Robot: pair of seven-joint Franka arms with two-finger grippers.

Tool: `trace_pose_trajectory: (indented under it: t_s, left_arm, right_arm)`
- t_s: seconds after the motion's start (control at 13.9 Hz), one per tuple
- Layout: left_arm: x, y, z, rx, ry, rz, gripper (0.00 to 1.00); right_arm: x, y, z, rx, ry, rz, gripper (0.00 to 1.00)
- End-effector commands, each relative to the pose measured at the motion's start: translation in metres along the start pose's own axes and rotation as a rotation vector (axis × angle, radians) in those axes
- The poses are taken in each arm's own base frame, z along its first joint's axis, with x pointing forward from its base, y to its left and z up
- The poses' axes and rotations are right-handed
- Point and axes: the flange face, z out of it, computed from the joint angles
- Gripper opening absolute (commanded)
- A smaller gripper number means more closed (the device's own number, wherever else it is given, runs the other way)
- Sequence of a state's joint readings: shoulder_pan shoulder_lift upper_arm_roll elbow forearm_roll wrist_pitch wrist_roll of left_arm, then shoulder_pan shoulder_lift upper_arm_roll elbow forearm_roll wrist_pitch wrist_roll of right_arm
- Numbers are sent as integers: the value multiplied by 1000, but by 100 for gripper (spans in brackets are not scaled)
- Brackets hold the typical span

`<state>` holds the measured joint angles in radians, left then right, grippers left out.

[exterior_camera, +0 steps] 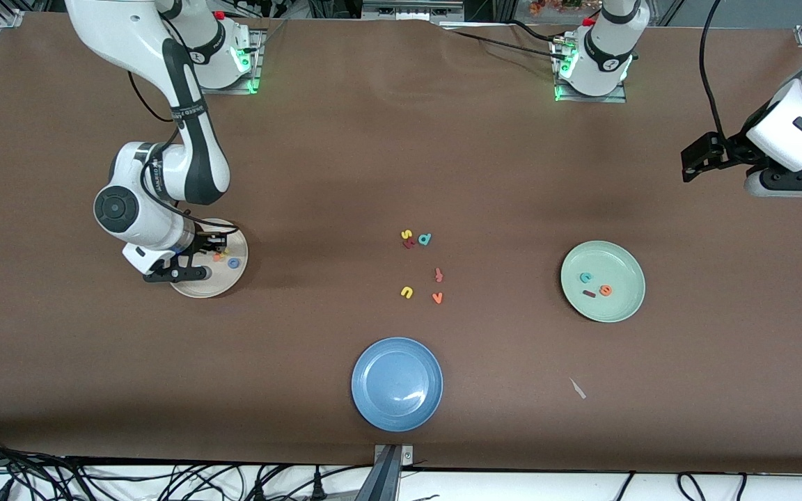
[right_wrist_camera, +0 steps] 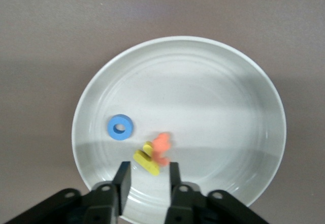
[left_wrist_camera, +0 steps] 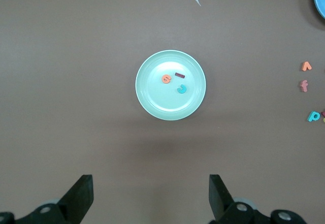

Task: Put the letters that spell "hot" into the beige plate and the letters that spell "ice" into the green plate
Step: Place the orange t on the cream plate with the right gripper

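Hovering my right hand [right_wrist_camera: 146, 176], fingers slightly parted and empty, over the beige plate [right_wrist_camera: 228, 87], I judge the yellow "h" [right_wrist_camera: 146, 160] feather-light, soft foam, best pinched across its flat faces, while my left hand [left_wrist_camera: 151, 196] waits spread wide.

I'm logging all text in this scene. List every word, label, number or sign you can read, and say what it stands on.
"o": blue ring letter in the beige plate.
"c": teal letter in the green plate.
"e": orange letter in the same plate.
"v": orange letter on the table.
Lettering on the right arm's black band: too small to read.
The other loose letters: shapes too small to be sure of.
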<state>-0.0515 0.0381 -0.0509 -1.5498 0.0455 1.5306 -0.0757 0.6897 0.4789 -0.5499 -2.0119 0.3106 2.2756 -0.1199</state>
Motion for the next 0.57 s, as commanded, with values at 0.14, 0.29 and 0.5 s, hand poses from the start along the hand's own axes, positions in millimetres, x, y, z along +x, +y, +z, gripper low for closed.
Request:
trace_pose_trajectory:
  t_s: [0.14,0.29,0.5]
  left_arm:
    - [-6,2,-9,-13,10,-4,100]
    - [-5,3,-9,-15,10,-4,100]
    - [-7,2,-9,-16,4,-5,100]
  right_arm:
    - [21,-38,-64,51,-62,42,100]
    - [27,-49,-85,58,-65,67,100]
    - [29,-59,-107,62,-91,147,100]
